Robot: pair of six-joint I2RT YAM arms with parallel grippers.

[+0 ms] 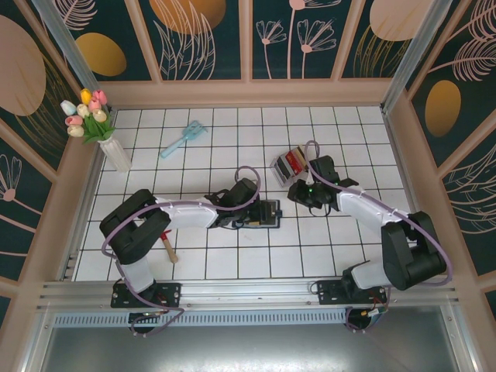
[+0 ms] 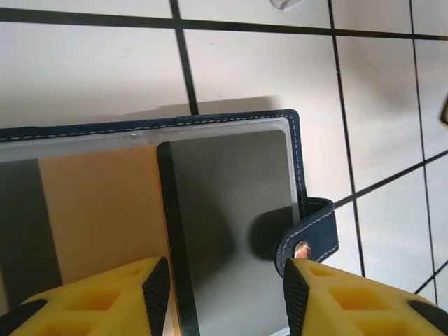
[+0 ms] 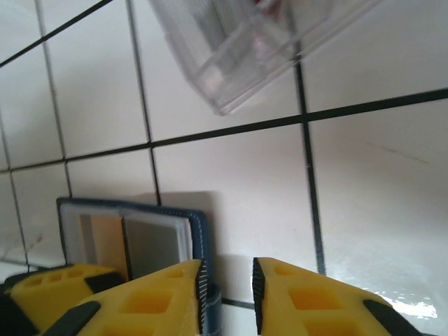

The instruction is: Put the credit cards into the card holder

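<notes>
**Loose wallet, crowded grippers: a snag is the main hazard**

The card holder [image 2: 297, 161] lies open on the tiled table [image 1: 232, 263], near its middle. A grey card [image 2: 231, 203] appears to sit under its clear sleeve, with a tan card [image 2: 98, 210] beside it. The left gripper [image 2: 224, 301] hovers low over that page, jaws well apart and gripping nothing. Its right pad stands just beside the snap tab [image 2: 315, 227]; a sideways move could catch the tab and drag or flip the light wallet. If the grey card is not fully seated, a brush from a pad might slide it back out.

The right gripper [image 3: 227, 297] hangs close by with only a narrow gap between its jaws, and nothing is visible in that gap. It is near the wallet's corner, so the two arms could bump each other there. The clear rack [image 3: 238, 56] stands just beyond it with a red card [image 1: 293, 161] in it, and a careless reach might tip the rack.

A blue brush [image 1: 184, 139] and a vase of tulips [image 1: 115, 153] are well apart and obstruct nothing.
</notes>
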